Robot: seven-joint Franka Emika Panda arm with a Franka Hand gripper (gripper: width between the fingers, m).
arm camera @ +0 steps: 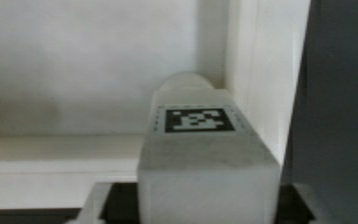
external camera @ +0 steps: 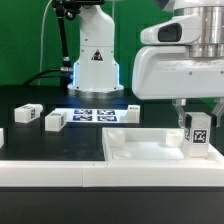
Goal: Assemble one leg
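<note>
My gripper (external camera: 197, 127) is shut on a leg (external camera: 198, 138), a small white upright block with a black-and-white tag. It holds the leg upright at the right front corner of the wide white tray-like piece (external camera: 130, 158). In the wrist view the leg (arm camera: 201, 150) fills the middle between my gripper's (arm camera: 204, 206) dark jaws, with the tray-like piece's wall (arm camera: 256, 60) right beside its far end. I cannot tell whether the leg touches the tray-like piece. Two more legs (external camera: 27, 113) (external camera: 55, 120) lie on the black table at the exterior view's left.
The marker board (external camera: 95, 114) lies flat behind the tray-like piece, in front of the arm's white base (external camera: 95, 65). A long white bar (external camera: 60, 170) runs along the table's front edge.
</note>
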